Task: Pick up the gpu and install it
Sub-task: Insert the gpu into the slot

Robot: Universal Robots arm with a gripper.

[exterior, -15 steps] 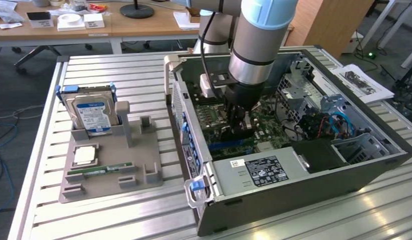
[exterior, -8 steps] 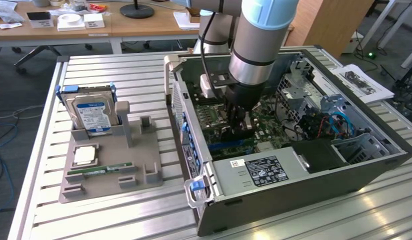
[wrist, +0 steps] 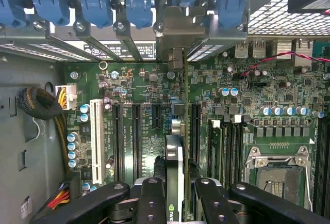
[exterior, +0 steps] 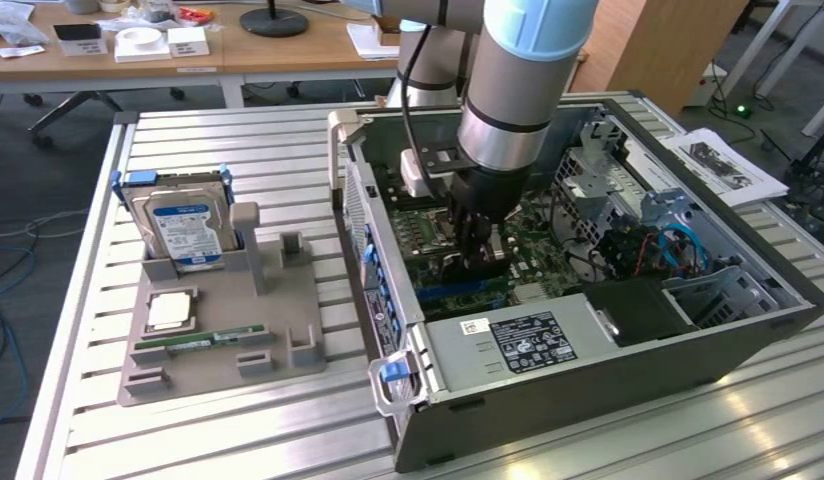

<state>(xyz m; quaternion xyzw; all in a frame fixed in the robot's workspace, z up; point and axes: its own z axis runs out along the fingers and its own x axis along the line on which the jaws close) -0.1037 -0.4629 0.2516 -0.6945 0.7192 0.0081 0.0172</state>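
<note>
Hand (wrist: 178, 190) grips gpu (wrist: 174, 149) edge-on over motherboard (wrist: 144, 87).

The exterior view looks down obliquely from a raised position well back, taking in the ribbed aluminium table (exterior: 252, 140), the open grey steel computer case (exterior: 559, 395) lying on it and the silver and pale-blue robot arm (exterior: 526, 90) reaching into that case. The wrist view sits close behind the black two-fingered gripper (exterior: 476, 262) (wrist: 174, 171), facing the case floor squarely along the edge of the thin black gpu card (wrist: 174, 149) clamped between the fingers. Both views share the green motherboard (exterior: 535, 245) (wrist: 144, 79), distant in the first and near in the second.
</note>
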